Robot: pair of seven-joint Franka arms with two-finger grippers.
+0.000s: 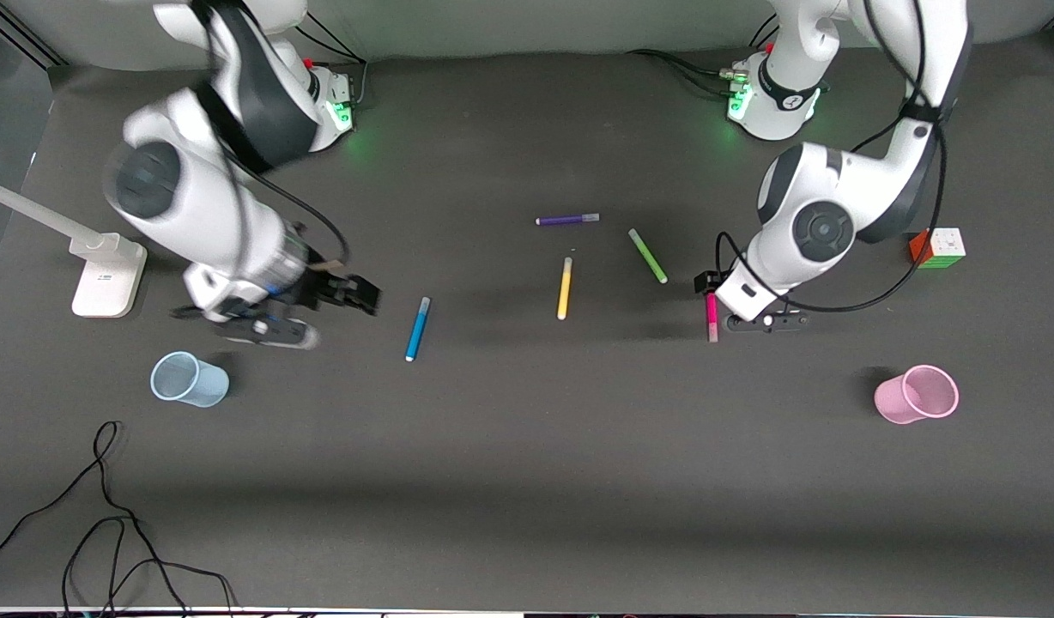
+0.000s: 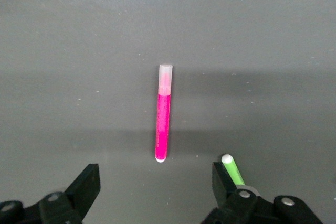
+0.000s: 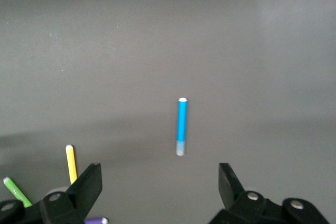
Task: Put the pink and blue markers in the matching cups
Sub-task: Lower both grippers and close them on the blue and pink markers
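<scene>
From the front, the blue marker [image 1: 417, 329] lies mid-table toward the right arm's end, the blue cup [image 1: 189, 379] nearer that end's edge. The pink marker [image 1: 711, 318] lies under the left gripper [image 1: 723, 302]; the pink cup [image 1: 917, 394] stands toward the left arm's end. In the left wrist view, that gripper's fingers [image 2: 84, 187] are spread wide above the pink marker [image 2: 163, 120]. In the right wrist view, the right gripper [image 3: 160, 190] is likewise wide open over the table near the blue marker [image 3: 181, 127].

Pink marker [image 1: 711, 318] and blue marker [image 1: 417, 329] lying flat; blue cup [image 1: 188, 379] and pink cup [image 1: 917, 395] standing upright, nearer camera.
</scene>
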